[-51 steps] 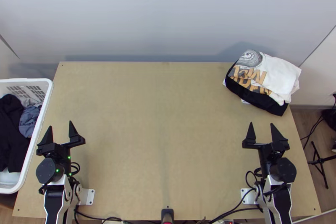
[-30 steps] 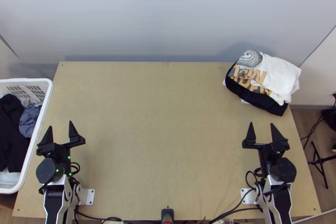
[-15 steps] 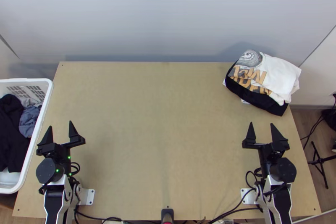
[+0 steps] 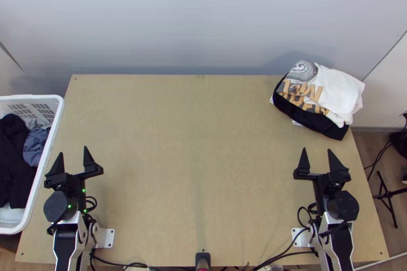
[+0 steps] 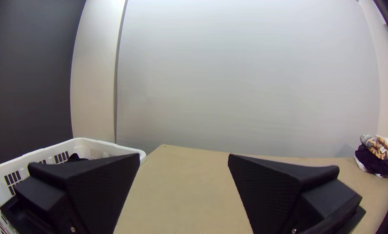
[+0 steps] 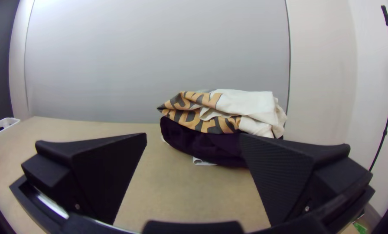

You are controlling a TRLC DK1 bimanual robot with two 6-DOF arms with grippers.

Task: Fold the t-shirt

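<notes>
The table (image 4: 193, 144) has a flat light wooden surface with small dark holes near its corners; a smooth pale grey wall (image 4: 193, 17) stands along its far side. Wood-patterned floor (image 4: 364, 151) is visible to the right, with a black stand (image 4: 389, 201) on it. A dark panel (image 5: 29, 86) stands at the left of the room. Black cables (image 4: 285, 256) run along the near edge, close to a small dark device (image 4: 202, 258) at its middle. The folded stack is located at the far right corner: a white garment (image 4: 342, 90), folded in layers, rests on a black garment (image 4: 325, 126). The white garment bears a round grey swirl and large orange-yellow lettering, partly broken by the folds. A pale piece with dark print (image 6: 202, 162) projects from beneath the black garment. At the left edge, a white slotted basket (image 4: 56, 102) contains black cloth (image 4: 11, 169) and bunched blue-grey cloth (image 4: 34, 146). Which item is the t-shirt cannot be determined. The left claw (image 4: 73, 151) is positioned near left, fingers wide apart, gripping nothing. The right claw (image 4: 317, 150) is positioned near right, likewise spread wide and unloaded.
</notes>
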